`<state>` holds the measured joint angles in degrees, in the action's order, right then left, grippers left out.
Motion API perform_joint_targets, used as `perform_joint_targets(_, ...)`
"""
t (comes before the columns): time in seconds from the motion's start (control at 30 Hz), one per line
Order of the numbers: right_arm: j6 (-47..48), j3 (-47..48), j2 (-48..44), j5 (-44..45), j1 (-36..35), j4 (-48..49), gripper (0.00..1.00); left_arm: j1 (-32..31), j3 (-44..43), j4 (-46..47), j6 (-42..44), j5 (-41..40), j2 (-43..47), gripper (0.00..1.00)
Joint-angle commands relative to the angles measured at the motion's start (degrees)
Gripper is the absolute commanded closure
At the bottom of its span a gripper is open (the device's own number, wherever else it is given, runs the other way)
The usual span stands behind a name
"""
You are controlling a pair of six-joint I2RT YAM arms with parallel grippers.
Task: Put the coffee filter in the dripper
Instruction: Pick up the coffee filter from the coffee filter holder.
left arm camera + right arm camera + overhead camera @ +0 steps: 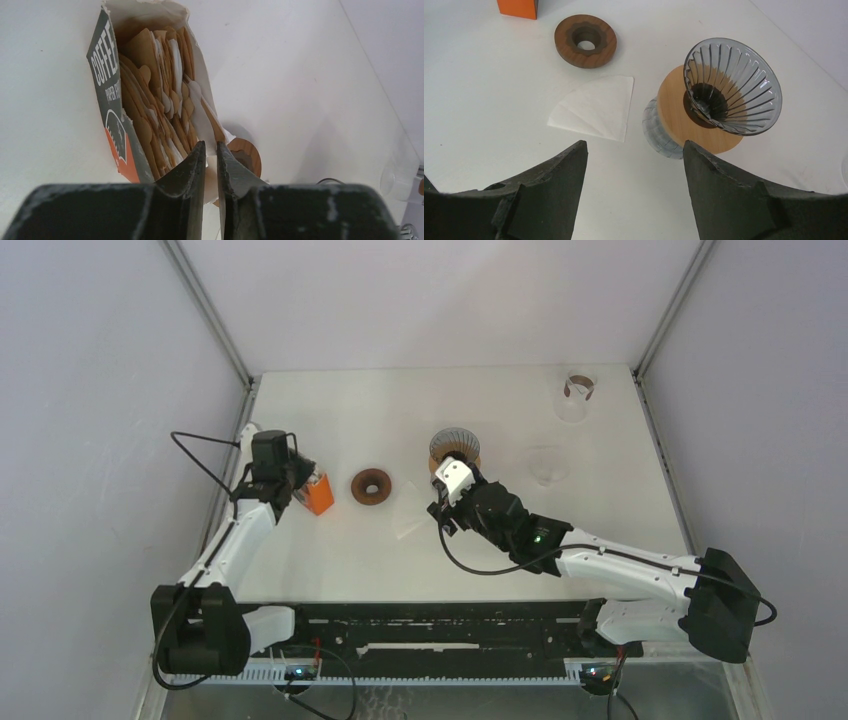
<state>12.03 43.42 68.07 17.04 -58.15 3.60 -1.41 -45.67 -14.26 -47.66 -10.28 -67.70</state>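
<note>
My left tool (210, 145), nearly clenched, sits at the orange-and-grey cardboard filter box (107, 100); I cannot tell if it grips. My right tool (634, 145) hangs released near the clear ribbed glass dripper (744, 85), ready to help.

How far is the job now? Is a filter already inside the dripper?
Done: one white paper filter lies flat on the table. In hand: the left fingers are nearly closed at the open filter box; whether they grip a sheet is unclear. The right fingers are open and empty. Left: the glass dripper holds no filter.
</note>
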Motion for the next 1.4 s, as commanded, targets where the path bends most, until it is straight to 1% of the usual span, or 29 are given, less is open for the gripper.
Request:
perform_joint_targets(0.0, 0.8, 0.1, 0.2, -0.6, -0.2, 2.6, 0.22, 0.6, 1.9, 0.3, -0.3, -0.3, 1.6, 0.83)
perform_joint_targets(0.27, 0.7, 0.0, 0.1, -0.6, -0.2, 2.3, 0.22, 0.6, 1.7, 0.4, -0.2, -0.4, 0.5, 0.85)
perform_joint_targets(0.47, 0.7, 0.1, 0.4, -0.6, -0.3, 2.4, 0.22, 0.6, 1.1, 0.8, 0.3, -1.5, -0.1, 0.84)
perform_joint_targets(0.73, 0.7, 0.0, 0.3, -0.6, -0.2, 2.2, 0.22, 0.7, 0.0, 1.5, 0.7, -2.2, -1.5, 0.85)
perform_joint_targets(0.87, 0.7, 0.0, 0.3, -0.7, -0.3, 2.1, 0.22, 0.8, -0.2, 1.6, 1.0, -2.3, -1.8, 0.87)
perform_joint_targets(1.13, 0.8, 0.1, 0.4, -1.0, -0.4, 2.1, 0.22, 0.8, -2.0, 0.0, 2.4, -2.9, -0.3, 0.99)
perform_joint_targets(1.37, 1.0, 0.0, 0.0, -1.3, -0.5, 1.9, 0.22, 0.7, -4.2, -3.0, 4.0, -2.6, 2.4, 1.00)
